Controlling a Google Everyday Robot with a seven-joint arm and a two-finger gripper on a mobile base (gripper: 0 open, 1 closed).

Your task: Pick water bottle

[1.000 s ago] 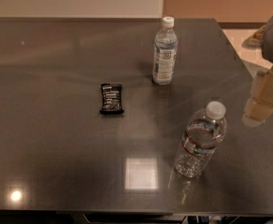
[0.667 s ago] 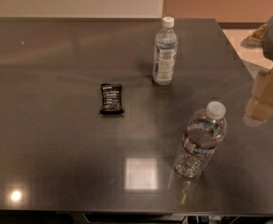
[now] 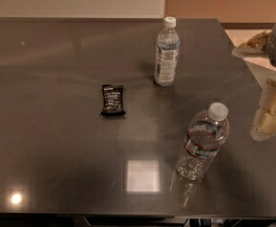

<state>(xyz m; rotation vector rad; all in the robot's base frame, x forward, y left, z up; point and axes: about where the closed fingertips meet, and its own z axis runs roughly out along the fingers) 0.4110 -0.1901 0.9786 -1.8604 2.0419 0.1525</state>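
Far left of the gripper (image 3: 270, 119): dark, glossy table (image 3: 48, 126) runs nearly the full width of the view. A small bright light spot reflects near its front edge, and a square light patch (image 3: 142, 175) reflects closer to the gripper. Back wall is pale on that far side and tan-brown on the gripper's side.

Midway across, well apart from the gripper: black snack packet (image 3: 113, 99) lying flat. White print on it, not legible.

Nearer the gripper and farther back on the table: slim bottle (image 3: 167, 52), upright, white cap, tall white-blue label. Label text not legible.

Just beside the gripper, on its left: water bottle (image 3: 203, 143), upright, clear ribbed plastic, white cap, narrow red-edged band around the middle. No writing legible on the band. Not touching the gripper; a strip of bare table shows between them.

Gripper: at the right edge of the view, above the table's right side, beige-gold, partly cut off by the frame. Holds nothing. Its fingers are wide apart.
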